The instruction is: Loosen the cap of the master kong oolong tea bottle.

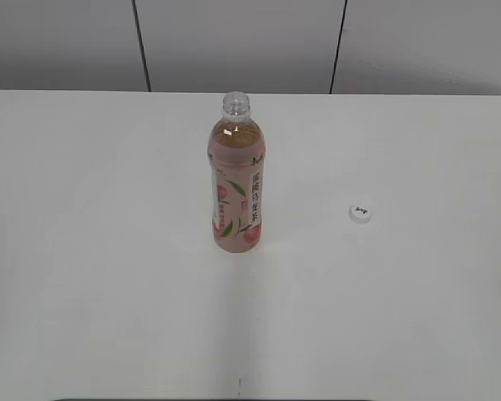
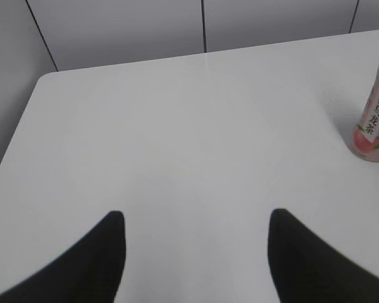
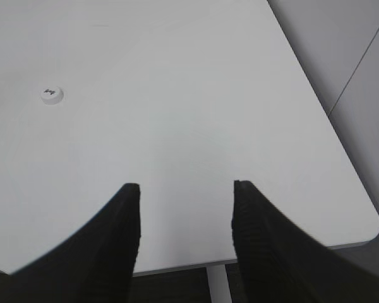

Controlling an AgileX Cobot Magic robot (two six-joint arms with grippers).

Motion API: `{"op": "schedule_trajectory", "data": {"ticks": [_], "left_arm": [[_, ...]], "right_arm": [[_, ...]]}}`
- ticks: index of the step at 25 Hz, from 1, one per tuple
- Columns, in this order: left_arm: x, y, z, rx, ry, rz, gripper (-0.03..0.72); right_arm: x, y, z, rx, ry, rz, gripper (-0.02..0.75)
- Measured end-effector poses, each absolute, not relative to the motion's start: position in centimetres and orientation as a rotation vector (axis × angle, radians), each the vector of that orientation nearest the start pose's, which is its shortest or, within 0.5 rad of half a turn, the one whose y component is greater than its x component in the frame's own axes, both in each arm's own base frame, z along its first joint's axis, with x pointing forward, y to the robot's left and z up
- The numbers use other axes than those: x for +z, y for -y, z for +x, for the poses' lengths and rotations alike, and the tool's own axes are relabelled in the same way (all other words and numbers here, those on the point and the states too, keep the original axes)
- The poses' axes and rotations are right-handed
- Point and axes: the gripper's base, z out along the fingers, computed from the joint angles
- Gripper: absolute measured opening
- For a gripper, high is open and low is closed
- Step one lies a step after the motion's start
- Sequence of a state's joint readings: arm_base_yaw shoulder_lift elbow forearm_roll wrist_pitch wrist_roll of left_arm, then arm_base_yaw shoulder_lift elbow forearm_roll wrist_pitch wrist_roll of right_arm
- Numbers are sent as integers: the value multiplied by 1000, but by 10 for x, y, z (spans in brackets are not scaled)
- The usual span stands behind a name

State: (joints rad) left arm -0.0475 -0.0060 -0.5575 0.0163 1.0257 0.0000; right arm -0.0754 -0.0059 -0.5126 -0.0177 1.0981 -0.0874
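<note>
Master kong oolong tea bottle [image 1: 236,180] stands upright on the white table [image 1: 108,292], about midway between the far and near edges and a little left of the middle between the side edges. Its neck is bare — the clear threaded mouth shows with nothing on it. Amber tea fills it to the shoulder, and the pink label with peaches, green leaves and black characters faces the exterior camera.

The cap [image 1: 360,214] lies flat on the table, logo side up, well apart from the bottle and nearer the right edge, a little farther from the near edge than the bottle's base is.

In the left wrist view the left gripper [image 2: 196,252] has its two dark fingers spread wide, with only bare table between them; the lower part of the bottle [image 2: 374,126] shows at that view's right border, well clear of the fingers. The table's far left corner is rounded.

In the right wrist view the right gripper [image 3: 186,227] also has its fingers apart and holds nothing — it sits over the table's edge near a rounded corner. The cap [image 3: 52,95] lies well away from it, toward the upper left of that view.
</note>
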Motion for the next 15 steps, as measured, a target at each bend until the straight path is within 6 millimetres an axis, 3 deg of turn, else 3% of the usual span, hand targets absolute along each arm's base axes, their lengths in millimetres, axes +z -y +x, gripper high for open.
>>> {"op": "schedule_trajectory", "data": {"ticks": [15], "left_arm": [[296, -2, -12, -12, -1945, 45, 432]], "right_arm": [[278, 1, -9, -122, -2065, -11, 365]]}}
